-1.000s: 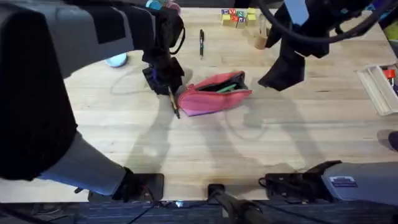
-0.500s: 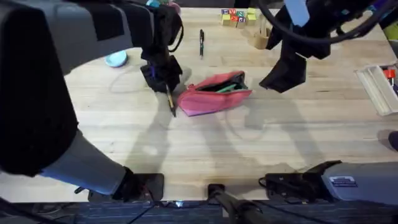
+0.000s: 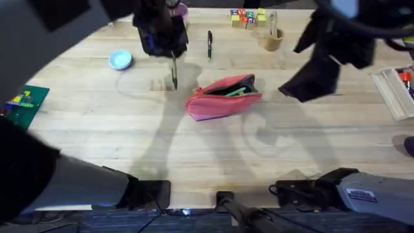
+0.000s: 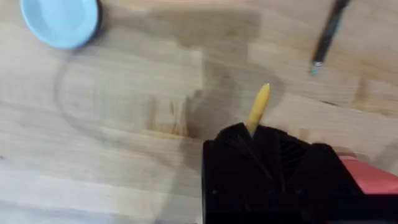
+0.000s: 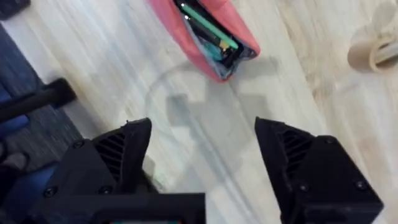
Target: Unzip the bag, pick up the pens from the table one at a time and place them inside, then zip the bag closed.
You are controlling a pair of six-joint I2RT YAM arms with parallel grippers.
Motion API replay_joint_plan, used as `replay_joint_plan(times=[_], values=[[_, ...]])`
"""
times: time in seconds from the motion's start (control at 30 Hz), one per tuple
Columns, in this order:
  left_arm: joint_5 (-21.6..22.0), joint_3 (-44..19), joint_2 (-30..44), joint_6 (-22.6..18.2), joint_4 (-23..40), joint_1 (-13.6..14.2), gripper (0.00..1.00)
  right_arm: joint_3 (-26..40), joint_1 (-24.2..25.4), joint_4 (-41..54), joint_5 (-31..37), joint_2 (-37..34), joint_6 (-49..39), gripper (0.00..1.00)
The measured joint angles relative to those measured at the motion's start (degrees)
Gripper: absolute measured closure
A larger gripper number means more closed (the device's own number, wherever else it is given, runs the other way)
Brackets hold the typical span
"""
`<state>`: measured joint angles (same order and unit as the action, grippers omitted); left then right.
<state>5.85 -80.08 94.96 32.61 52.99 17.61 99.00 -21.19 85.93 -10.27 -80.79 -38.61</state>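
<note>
The pink bag (image 3: 223, 97) lies near the table's middle, unzipped, with green items showing inside. My left gripper (image 3: 169, 50) hovers to its far left, shut on the yellow pen (image 3: 174, 72), which hangs tip down above the table (image 3: 194, 155). In the left wrist view the yellow pen (image 4: 258, 107) sticks out past my shut gripper (image 4: 255, 140). The black pen (image 3: 209, 45) lies on the wood farther back. My right gripper (image 3: 304, 83) floats open to the right of the bag. Its wrist view looks down on the open bag (image 5: 211, 37).
A light blue dish (image 3: 120, 61) sits at the far left, near a green card (image 3: 22, 103) at the left edge. Coloured blocks (image 3: 247, 16) and a wooden cup (image 3: 272, 39) stand at the back. A white tray (image 3: 393, 90) lies at the right edge.
My left gripper has risen and moved toward the far side with the yellow pen, away from the bag's left end. The right gripper has drifted slightly right.
</note>
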Motion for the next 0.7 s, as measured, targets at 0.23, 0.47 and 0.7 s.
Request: replay_joint_plan(times=[0.23, 0.47, 0.7], values=[[0.34, -0.62, -7.90, -9.31, -4.05, 0.68, 0.959, -0.68, 0.00, 1.69, 0.01, 7.23, 2.68, 0.006], [0.90, -0.64, -14.84, -24.82, -9.07, 7.49, 0.959, -12.73, 0.00, -0.28, 0.20, 17.72, 3.17, 0.005], [-0.40, -0.64, -15.00, -31.17, -9.57, 11.96, 0.959, -23.66, 0.00, -4.27, 4.68, 29.52, 5.33, 0.005]])
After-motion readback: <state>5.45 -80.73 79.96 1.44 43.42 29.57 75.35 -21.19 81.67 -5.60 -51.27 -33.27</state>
